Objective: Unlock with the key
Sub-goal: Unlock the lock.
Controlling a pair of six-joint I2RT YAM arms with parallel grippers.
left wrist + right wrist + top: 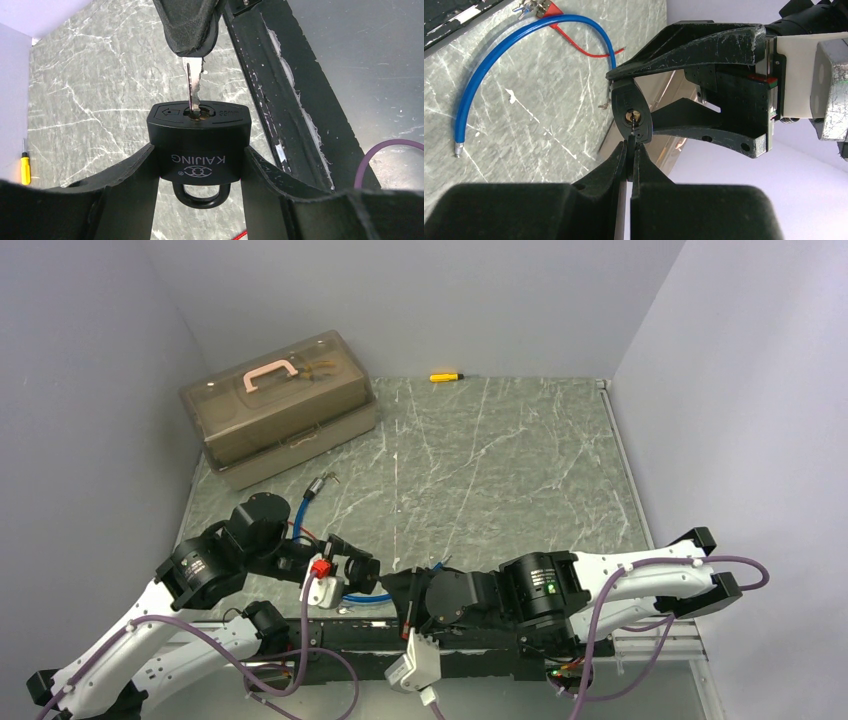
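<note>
Grey marbled desk (500, 460), pale walls (400, 290). The arms meet above its near edge. The left fingers (125, 195) clamp the padlock (199, 145) by its sides, keyway facing the right arm. The right fingers (614, 175) pinch the key (193, 85) by its bow. The blade lies in line with the keyway, tip inside, not seated. Judgement: push straight along that axis, then turn.

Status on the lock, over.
Left gripper clamped on padlock. Right gripper shut on key, blade partly in keyway. Shackle closed. Nothing blocking the key.
</note>
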